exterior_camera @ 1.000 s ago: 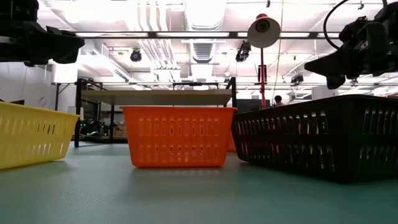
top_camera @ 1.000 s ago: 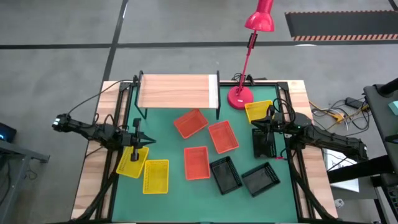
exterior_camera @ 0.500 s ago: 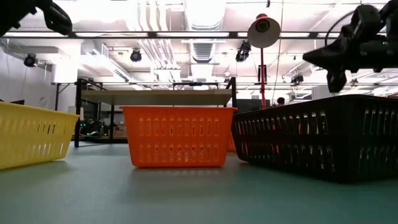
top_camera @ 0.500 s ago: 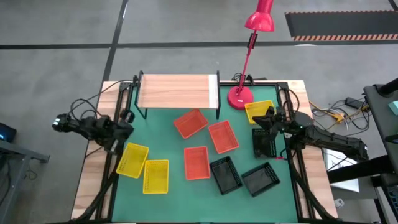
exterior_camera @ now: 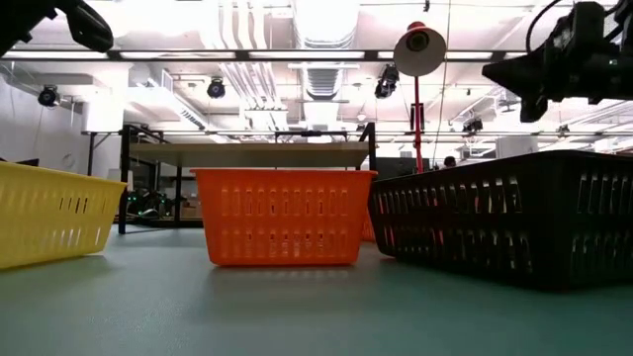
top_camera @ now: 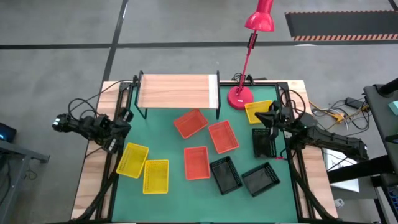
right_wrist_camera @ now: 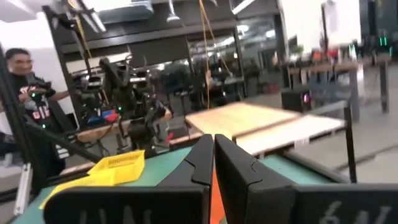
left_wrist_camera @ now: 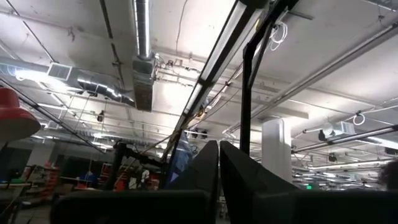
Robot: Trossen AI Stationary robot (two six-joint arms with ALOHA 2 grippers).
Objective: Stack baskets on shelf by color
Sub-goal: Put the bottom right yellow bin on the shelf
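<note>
Mesh plastic baskets (top_camera: 196, 162) lie before the plank-topped shelf (top_camera: 177, 91).

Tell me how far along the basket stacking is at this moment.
Nothing looks done: the shelf top is bare, and all nine baskets lie loose on the green table, three yellow, three red-orange, three black. Nothing is in hand: the left gripper is shut at the table's left edge, the right gripper shut above the far yellow basket. All sorting and stacking remains.
</note>
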